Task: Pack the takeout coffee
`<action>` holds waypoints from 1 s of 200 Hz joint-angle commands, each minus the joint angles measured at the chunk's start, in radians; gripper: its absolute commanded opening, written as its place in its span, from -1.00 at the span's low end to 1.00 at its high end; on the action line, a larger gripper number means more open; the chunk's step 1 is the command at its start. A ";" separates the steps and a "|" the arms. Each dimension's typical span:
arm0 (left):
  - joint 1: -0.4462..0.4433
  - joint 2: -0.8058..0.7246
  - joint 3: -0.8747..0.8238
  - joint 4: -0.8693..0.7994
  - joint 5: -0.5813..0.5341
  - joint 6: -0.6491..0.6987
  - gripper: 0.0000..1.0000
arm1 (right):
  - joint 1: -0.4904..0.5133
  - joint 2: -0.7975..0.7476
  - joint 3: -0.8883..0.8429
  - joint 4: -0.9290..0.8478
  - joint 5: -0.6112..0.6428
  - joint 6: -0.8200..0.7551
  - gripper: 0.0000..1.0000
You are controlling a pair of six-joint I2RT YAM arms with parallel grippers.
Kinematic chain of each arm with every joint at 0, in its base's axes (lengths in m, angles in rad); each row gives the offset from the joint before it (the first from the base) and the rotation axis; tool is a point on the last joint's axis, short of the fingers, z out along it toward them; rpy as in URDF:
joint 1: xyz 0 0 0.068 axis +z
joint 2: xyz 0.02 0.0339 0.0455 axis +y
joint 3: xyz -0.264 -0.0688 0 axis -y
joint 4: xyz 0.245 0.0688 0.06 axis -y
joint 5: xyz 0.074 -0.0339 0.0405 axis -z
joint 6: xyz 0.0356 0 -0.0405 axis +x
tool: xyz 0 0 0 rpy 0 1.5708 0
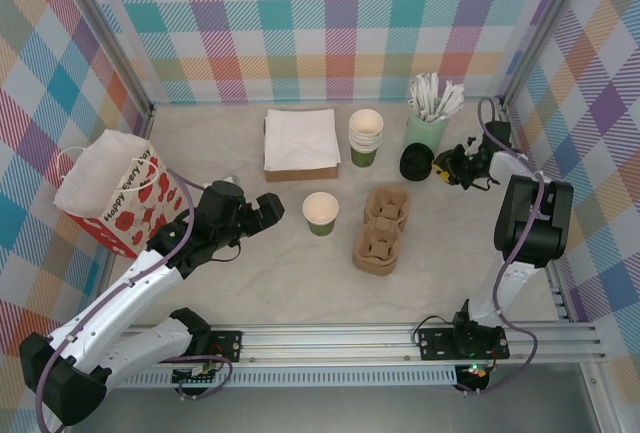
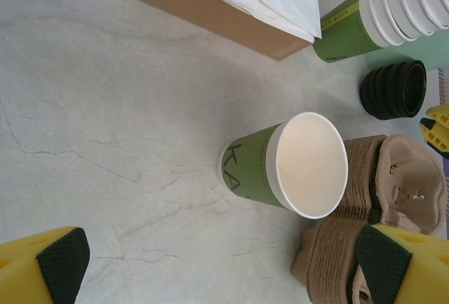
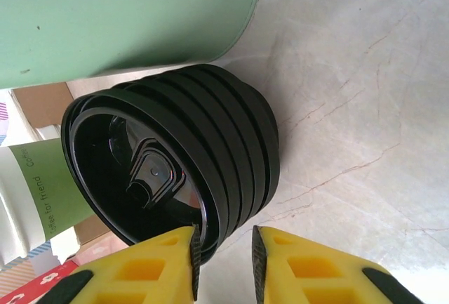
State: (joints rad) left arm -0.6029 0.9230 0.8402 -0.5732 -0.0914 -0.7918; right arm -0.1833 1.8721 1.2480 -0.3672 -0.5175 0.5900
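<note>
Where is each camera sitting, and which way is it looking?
Top: above and behind the arms, looking down on the table; both arms, left gripper and right gripper show.
Left wrist: on the left arm, looking down at the cup; its yellow fingers show.
Right wrist: on the right arm, close up to the lids; its yellow fingers show.
Shared: all three see the lids.

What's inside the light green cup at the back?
White sticks poke out of the top of the pale green cup. Their lower ends are hidden by the cup's wall.
</note>
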 commanded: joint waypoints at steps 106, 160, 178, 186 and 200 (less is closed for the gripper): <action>-0.013 -0.003 -0.003 0.006 -0.017 0.018 1.00 | 0.029 0.047 0.048 -0.033 -0.002 -0.029 -0.73; -0.013 -0.004 -0.004 0.005 -0.016 0.019 1.00 | 0.031 0.058 0.050 -0.045 0.011 -0.034 -0.72; -0.014 -0.004 -0.003 0.006 -0.018 0.019 1.00 | 0.031 0.061 0.050 -0.046 0.013 -0.036 -0.71; -0.013 -0.004 -0.003 0.006 -0.018 0.018 1.00 | 0.031 0.061 0.051 -0.046 0.013 -0.036 -0.71; -0.013 -0.003 -0.002 0.007 -0.018 0.018 1.00 | 0.031 0.063 0.053 -0.048 0.013 -0.036 -0.72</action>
State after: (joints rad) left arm -0.6029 0.9230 0.8402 -0.5732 -0.0917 -0.7918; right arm -0.1608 1.9182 1.2701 -0.3912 -0.5060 0.5823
